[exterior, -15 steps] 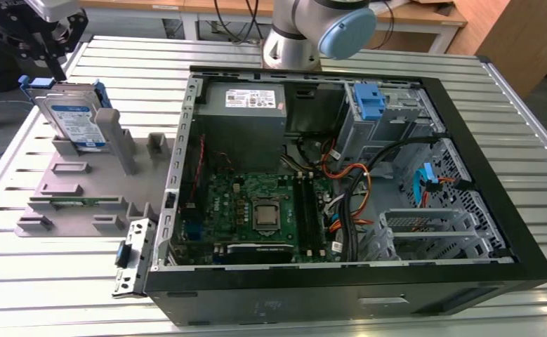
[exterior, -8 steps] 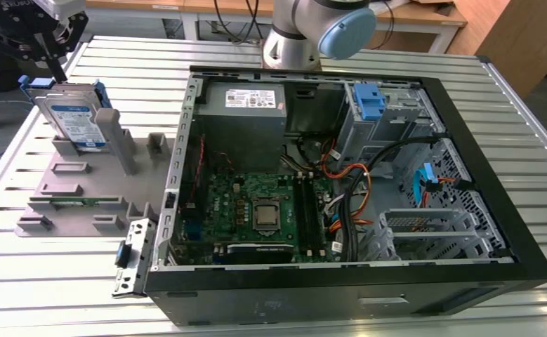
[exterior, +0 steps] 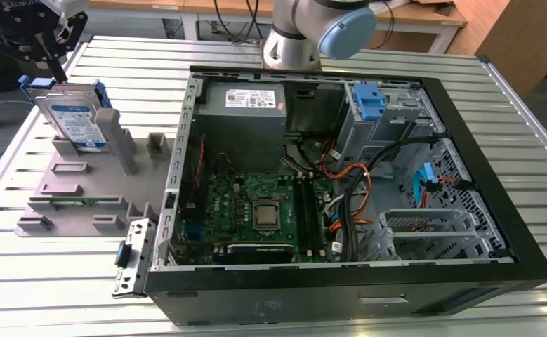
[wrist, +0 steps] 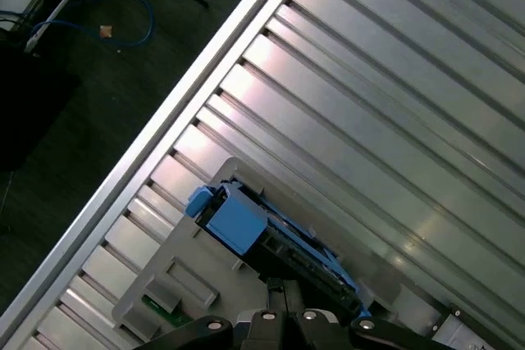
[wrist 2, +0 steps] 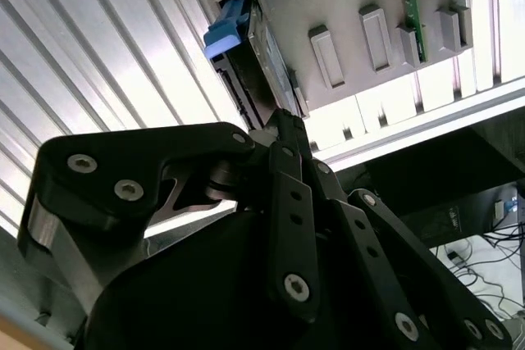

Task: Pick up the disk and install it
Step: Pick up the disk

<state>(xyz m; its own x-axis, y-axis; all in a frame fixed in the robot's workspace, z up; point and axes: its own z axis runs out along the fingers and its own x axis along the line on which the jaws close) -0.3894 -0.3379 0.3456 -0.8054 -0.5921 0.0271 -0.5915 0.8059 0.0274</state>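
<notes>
On the exterior view's left, near the table's [exterior: 67, 295] far corner, the hand [exterior: 54, 68] hangs right over the disk [exterior: 74, 118]. The disk stands on edge in a slot of the grey fixture [exterior: 86, 189], label facing out and blue carrier up. In the second wrist view the hand [wrist 2: 283, 120] sits at the end of the disk [wrist 2: 246, 47], very close or touching. It has not clamped on.

The step in hand looks like the pick. To do it well, I would grip square across the carrier's thin faces, centred so the drive doesn't swing. The lift should run straight along the slot, since any tilt could bind it against the fixture's posts.

Further right lies the open computer case [exterior: 498, 182], with the grey power supply [exterior: 245, 105] and a blue latch [exterior: 371, 102] along its far side.
</notes>
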